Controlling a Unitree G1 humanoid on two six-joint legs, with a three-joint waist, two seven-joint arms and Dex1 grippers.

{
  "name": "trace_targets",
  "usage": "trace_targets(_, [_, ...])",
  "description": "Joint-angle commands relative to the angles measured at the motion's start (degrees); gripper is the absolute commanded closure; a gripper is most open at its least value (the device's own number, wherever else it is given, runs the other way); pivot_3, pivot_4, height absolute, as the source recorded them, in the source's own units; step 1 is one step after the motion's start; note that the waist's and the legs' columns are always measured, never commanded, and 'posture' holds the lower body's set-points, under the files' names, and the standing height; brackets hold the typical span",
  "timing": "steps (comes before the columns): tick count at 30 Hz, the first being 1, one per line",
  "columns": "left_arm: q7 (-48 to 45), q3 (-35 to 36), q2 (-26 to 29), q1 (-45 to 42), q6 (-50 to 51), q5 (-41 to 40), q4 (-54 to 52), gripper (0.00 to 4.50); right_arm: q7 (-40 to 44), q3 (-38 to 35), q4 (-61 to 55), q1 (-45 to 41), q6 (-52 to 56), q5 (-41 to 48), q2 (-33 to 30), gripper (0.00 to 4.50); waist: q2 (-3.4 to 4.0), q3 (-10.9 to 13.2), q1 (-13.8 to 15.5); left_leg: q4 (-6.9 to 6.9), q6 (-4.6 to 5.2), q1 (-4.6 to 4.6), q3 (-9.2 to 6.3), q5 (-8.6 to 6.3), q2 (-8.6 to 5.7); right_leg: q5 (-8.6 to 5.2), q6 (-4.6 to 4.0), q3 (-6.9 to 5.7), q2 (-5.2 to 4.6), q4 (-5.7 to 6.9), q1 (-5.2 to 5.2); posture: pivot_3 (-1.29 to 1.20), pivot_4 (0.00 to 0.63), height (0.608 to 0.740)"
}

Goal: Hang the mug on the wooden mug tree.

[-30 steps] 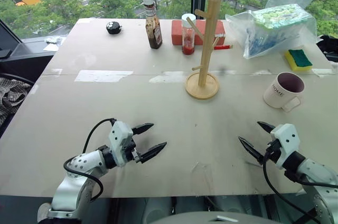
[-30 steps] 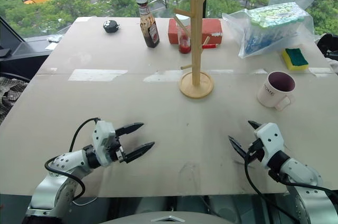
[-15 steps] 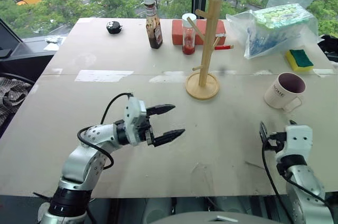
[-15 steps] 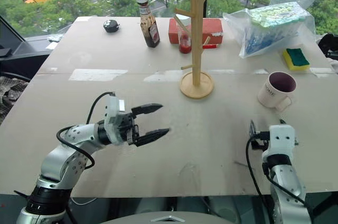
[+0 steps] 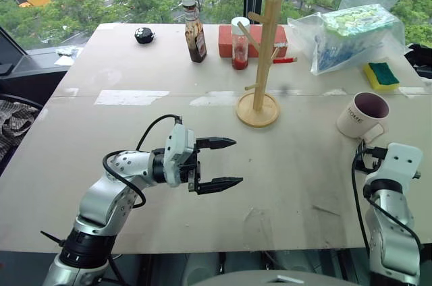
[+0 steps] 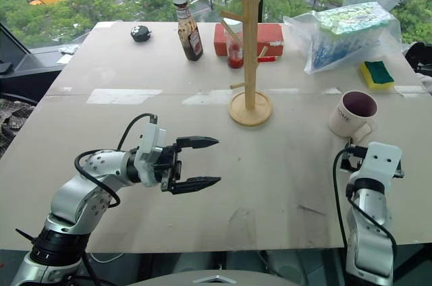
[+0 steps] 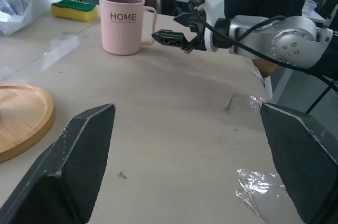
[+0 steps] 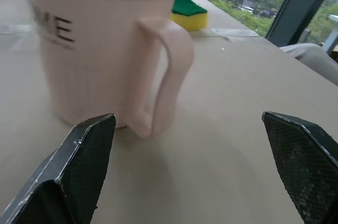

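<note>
The mug (image 5: pixel 362 115) stands upright on the table (image 5: pixel 135 137) at the robot's right, its handle turned toward the near edge, well apart from the wooden mug tree (image 5: pixel 262 56), which rises from its round base near the table's middle. The right gripper (image 7: pixel 177 27) sits just on the near side of the mug's handle with its fingers spread and grasping nothing; the handle is close before it but untouched. The left gripper (image 5: pixel 226 162) hovers above the table's near-left part, pointing toward the right, its fingers parted and empty. A sauce bottle (image 5: pixel 195 30) stands behind the tree.
</note>
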Motion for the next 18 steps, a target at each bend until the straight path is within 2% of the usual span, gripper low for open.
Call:
trace_targets(1, [0.79,1.97,0.54,0.75,-0.5,-0.93,-3.0,0.04,-1.28,-2.11,2.27,-2.23,-0.06,-0.07,-1.85,0.0,0.0,0.0,-0.03,-0.01,0.0,0.0,0.0,0.0,0.0,0.0,0.0,0.0,0.0,0.0,0.0,0.0,0.15,0.74])
trace_targets(4, [1.22,2.55,0.49,1.38,-0.7,-0.9,-3.19,0.04,-1.4,-2.94,5.95,-5.07,-0.33,0.44,-2.92,0.0,0.01,0.0,-0.12,-0.01,0.0,0.01,-0.01,0.0,0.01,0.0,0.0,0.0,0.01,0.02,-0.01,0.0,0.15,0.74])
trace_targets(5, [1.39,2.7,0.46,1.61,-0.78,-0.82,-3.34,0.01,-1.34,-3.07,7.61,-6.17,-0.58,0.46,-3.38,0.25,0.01,0.01,-0.15,-0.01,0.0,0.02,0.01,0.0,0.01,0.0,0.0,0.02,0.01,0.03,-0.01,0.0,0.15,0.74])
trace_targets(8, [1.93,2.91,0.14,1.95,-0.86,-0.61,-3.67,0.0,-1.08,-3.37,12.49,-9.18,-1.48,0.87,-4.65,1.3,0.01,0.01,-0.14,-0.01,0.0,0.02,0.02,0.0,0.0,0.0,0.0,0.04,0.01,0.03,-0.01,0.0,0.15,0.74])
trace_targets(9, [2.05,2.94,0.07,2.05,-0.91,-0.53,-3.72,0.0,-0.95,-3.46,13.98,-10.05,-1.98,1.07,-5.07,1.86,0.02,0.01,-0.15,-0.01,0.0,0.02,0.01,0.0,0.0,0.0,0.0,0.03,0.01,0.02,-0.01,0.0,0.15,0.74])
trace_targets(10, [2.12,2.98,0.06,2.2,-1.02,-0.44,-3.79,0.0,-0.67,-3.7,15.71,-11.08,-2.49,1.63,-5.41,2.14,0.03,0.01,-0.15,0.0,0.0,0.01,0.02,0.0,0.0,0.0,0.0,0.03,0.01,0.03,-0.01,0.0,0.15,0.74])
trace_targets(11, [2.27,3.03,0.03,2.32,-1.12,-0.38,-3.82,0.0,-0.5,-3.88,17.33,-11.93,-3.18,2.0,-5.85,2.81,0.03,0.01,-0.15,-0.01,0.0,0.02,0.03,0.0,0.0,0.0,0.0,0.04,0.01,0.02,-0.01,0.0,0.15,0.74])
trace_targets(14, [2.67,3.48,0.09,2.78,-1.59,-0.24,-3.73,0.0,1.21,-4.1,21.76,-13.97,-5.94,3.27,-7.8,4.14,0.03,0.02,-0.11,-0.02,0.0,0.01,0.02,0.0,0.0,0.0,0.0,0.03,0.01,0.01,-0.01,0.0,0.15,0.74])
trace_targets(15, [2.77,3.7,0.1,2.89,-1.8,-0.21,-3.53,0.0,2.15,-3.94,22.99,-14.41,-6.89,3.68,-8.58,4.45,0.03,0.02,-0.12,-0.02,0.0,0.0,0.02,0.0,0.0,0.0,0.0,0.02,0.0,0.0,-0.01,0.0,0.15,0.74])
trace_targets(18, [3.25,4.22,-0.16,3.13,-2.01,-0.46,-3.07,0.0,4.73,-3.75,25.71,-15.3,-9.44,5.27,-10.36,4.45,-0.01,-0.01,0.03,0.0,0.01,0.01,0.02,0.0,-0.02,0.01,0.01,0.02,-0.02,0.01,0.01,0.0,0.15,0.74])
